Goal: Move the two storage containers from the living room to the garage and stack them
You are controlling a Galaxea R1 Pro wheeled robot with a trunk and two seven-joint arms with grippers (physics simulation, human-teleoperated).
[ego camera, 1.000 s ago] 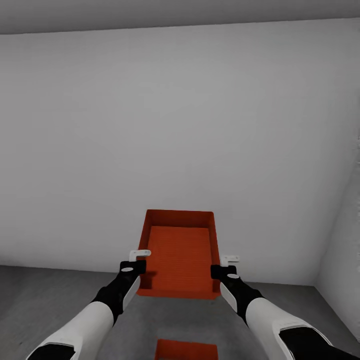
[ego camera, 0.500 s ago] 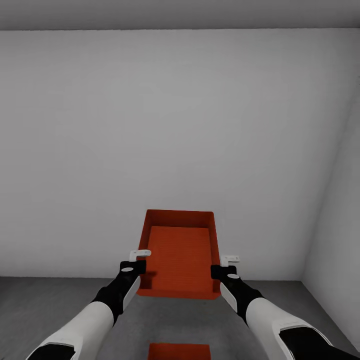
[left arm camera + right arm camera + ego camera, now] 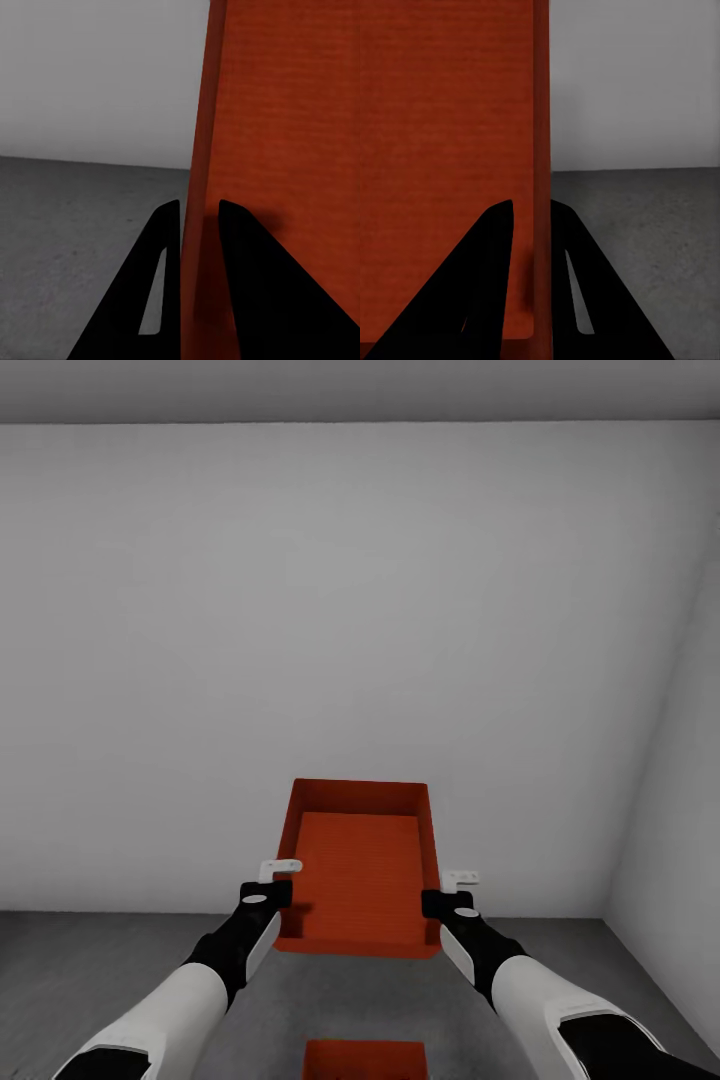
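The garage's white wall [image 3: 350, 640] rose ahead of us over the dark grey floor [image 3: 100, 970]. Our left gripper [image 3: 193, 247] and right gripper [image 3: 534, 240] each pinched a side wall of the held container [image 3: 360, 870]. Since a second earlier the view had swung, bringing the corner nearer, while the floor container [image 3: 365, 1058] lay directly below the held one, so stacking looked close, with floor free around it.

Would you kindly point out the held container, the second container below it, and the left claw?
held container [image 3: 360, 870]: head view, on its ribbed inner bottom.
second container [image 3: 365, 1059]: head view, on its visible top by the lower edge.
left claw [image 3: 198, 255]: left wrist view, midway between the fingertips, on the clamped wall.
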